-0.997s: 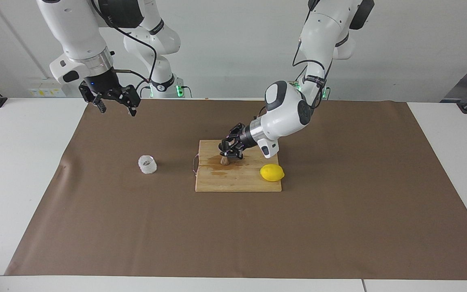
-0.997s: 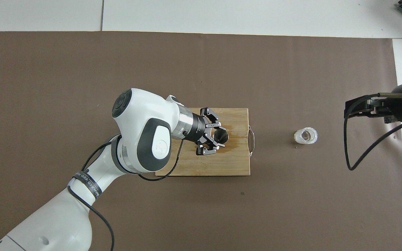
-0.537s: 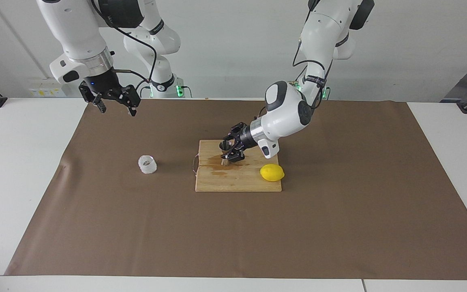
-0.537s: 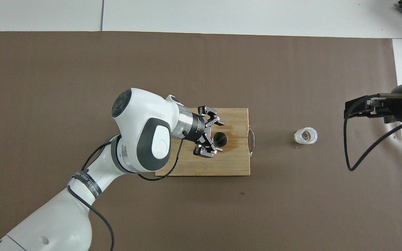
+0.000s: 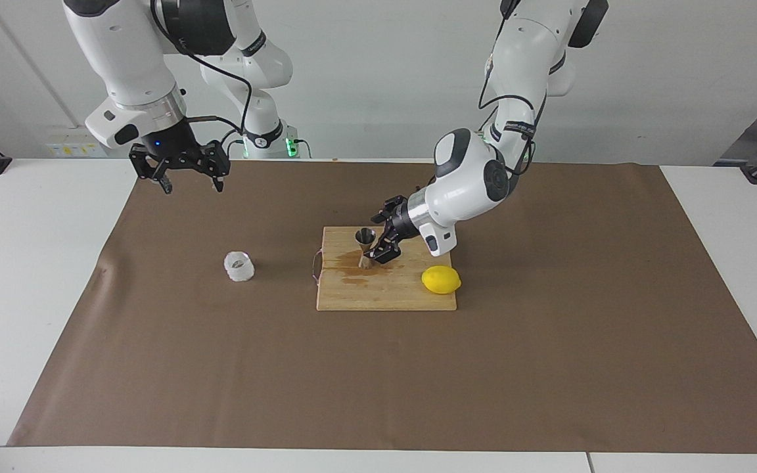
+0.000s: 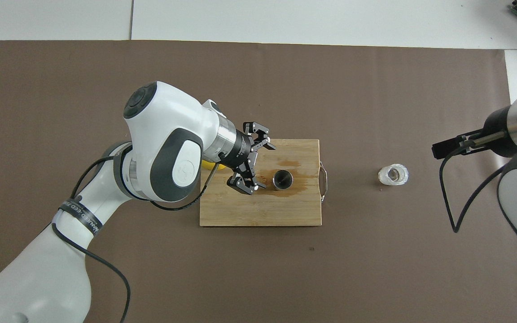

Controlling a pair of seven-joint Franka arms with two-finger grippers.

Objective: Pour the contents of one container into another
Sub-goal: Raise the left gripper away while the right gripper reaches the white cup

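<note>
Table (image 5: 713,217) under brown paper. Mid-table, a wooden board (image 5: 385,295) bearing a lemon (image 5: 441,280) and the upright steel jigger (image 5: 365,247) on a wet stain. Left pincer (image 5: 386,238) spread wide just beside the jigger, apart from it. Glass cup (image 5: 239,266) on the paper toward the right arm's edge. Right pincer (image 5: 183,172) raised, fingers parted, empty.

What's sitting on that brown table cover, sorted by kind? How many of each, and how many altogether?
Drink containers: 2, a ribbed glass cup on the cover and a steel jigger standing on the board
Fruit: 1, a yellow lemon on the board
Boards: 1, a wooden cutting board
Total: 4
</note>
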